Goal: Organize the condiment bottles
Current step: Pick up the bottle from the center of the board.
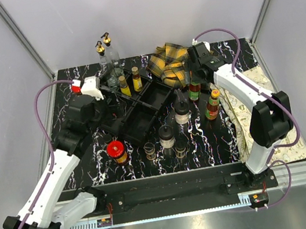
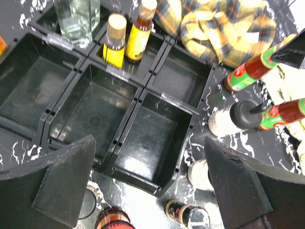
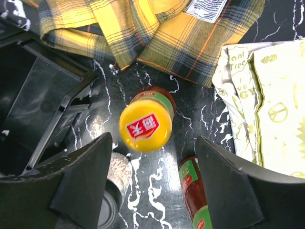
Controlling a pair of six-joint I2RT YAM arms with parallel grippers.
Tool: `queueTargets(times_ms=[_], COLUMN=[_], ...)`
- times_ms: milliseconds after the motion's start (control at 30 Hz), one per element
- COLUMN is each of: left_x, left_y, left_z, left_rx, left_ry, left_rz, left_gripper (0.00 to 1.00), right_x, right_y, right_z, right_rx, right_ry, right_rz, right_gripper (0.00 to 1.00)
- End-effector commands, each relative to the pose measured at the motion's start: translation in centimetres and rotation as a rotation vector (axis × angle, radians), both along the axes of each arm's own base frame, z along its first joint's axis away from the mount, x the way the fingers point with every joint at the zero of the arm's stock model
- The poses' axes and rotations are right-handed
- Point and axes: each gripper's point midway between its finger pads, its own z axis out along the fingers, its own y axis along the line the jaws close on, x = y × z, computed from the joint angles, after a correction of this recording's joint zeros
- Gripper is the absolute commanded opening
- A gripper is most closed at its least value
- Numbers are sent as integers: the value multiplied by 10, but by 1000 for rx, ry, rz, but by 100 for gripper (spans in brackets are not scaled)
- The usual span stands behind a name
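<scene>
My right gripper (image 3: 153, 140) (image 1: 194, 77) hangs open over a yellow-capped red sauce bottle (image 3: 145, 126) (image 1: 195, 90); the cap sits just ahead of the gap and touches neither finger. A second sauce bottle (image 3: 193, 195) (image 1: 213, 104) and a black-capped shaker (image 3: 112, 183) (image 1: 182, 111) stand close by. My left gripper (image 2: 148, 143) (image 1: 105, 93) is open above the black divided tray (image 2: 164, 98) (image 1: 141, 113), holding nothing. Two yellow-labelled bottles (image 2: 126, 38) (image 1: 130, 83) and a clear glass bottle (image 2: 76, 19) stand in its far cells. A red-lidded jar (image 1: 116, 151), another shaker (image 1: 167, 137) and small jars (image 1: 180, 148) wait in front.
The yellow plaid cloth (image 1: 170, 61) (image 3: 157, 33) lies bunched behind the right gripper. A cream printed cloth (image 1: 267, 92) (image 3: 269, 95) covers the table's right edge. Two gold-spouted clear bottles (image 1: 105, 49) stand at the back. Grey walls enclose the table.
</scene>
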Motion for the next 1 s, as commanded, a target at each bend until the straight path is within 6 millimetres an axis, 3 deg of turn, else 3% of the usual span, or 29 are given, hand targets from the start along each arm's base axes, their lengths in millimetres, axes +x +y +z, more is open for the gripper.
queueTargets(times_ms=[0,200,500,967], left_x=[3,6,9,7], left_y=[-2,-5,2,3], left_z=[-10,-23,-26,-34], left_rx=[-3,-2,-8,-19], left_ry=[28,66,53,68], left_rz=[8,13,63,74], left_gripper=[99,99,99,99], right_x=[26,34,34,36], right_y=[-4,-6,2,13], right_z=[27,38,39,22], right_rx=[-4,-10,4,19], right_ry=[-116,-176,-168,-80], right_rz=[-45,-49,-1,40], right_gripper=[78,73,68,52])
